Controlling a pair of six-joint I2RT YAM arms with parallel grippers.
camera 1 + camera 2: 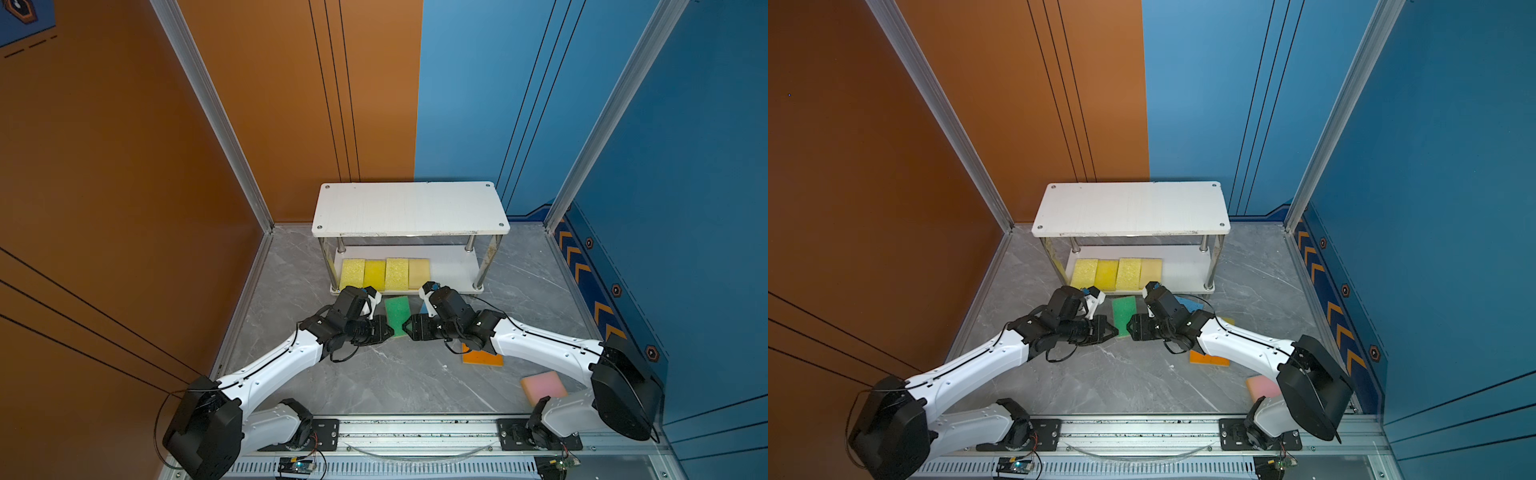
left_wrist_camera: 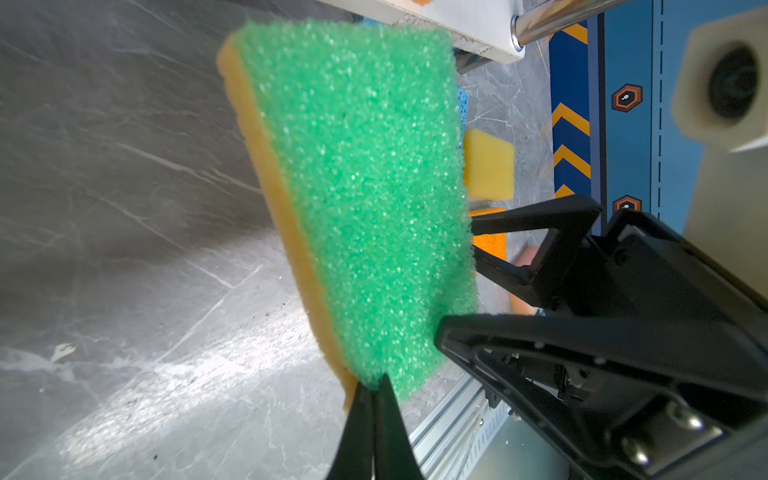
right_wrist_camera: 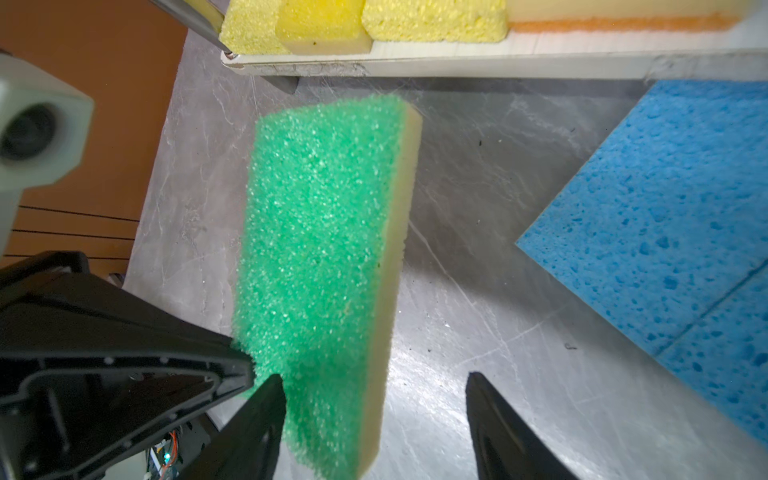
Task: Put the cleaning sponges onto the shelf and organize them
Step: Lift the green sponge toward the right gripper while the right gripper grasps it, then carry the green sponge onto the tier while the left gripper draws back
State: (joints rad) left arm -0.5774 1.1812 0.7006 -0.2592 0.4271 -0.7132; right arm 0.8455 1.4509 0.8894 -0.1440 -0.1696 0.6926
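A green-faced sponge (image 1: pixel 397 311) (image 1: pixel 1124 311) with a yellow back hangs above the floor, in front of the shelf (image 1: pixel 409 208) (image 1: pixel 1133 208). My left gripper (image 2: pixel 372 386) (image 1: pixel 390 330) is shut on a corner of this sponge (image 2: pixel 365 199). My right gripper (image 3: pixel 374 376) (image 1: pixel 406 328) is open around the sponge's near end (image 3: pixel 324 249): one finger lies against the green face, the other stands well apart. Three yellow sponges (image 1: pixel 375 274) and a beige one (image 1: pixel 419 272) lie in a row on the shelf's lower board (image 1: pixel 453 270). The top board is bare.
On the floor lie two blue sponges (image 3: pixel 665 208) (image 1: pixel 1187 303), a yellow one (image 2: pixel 488 166), an orange one (image 1: pixel 482 357) under the right arm, and a pink one (image 1: pixel 543 386) near the right base. Metal shelf posts (image 1: pixel 482 266) flank the lower board.
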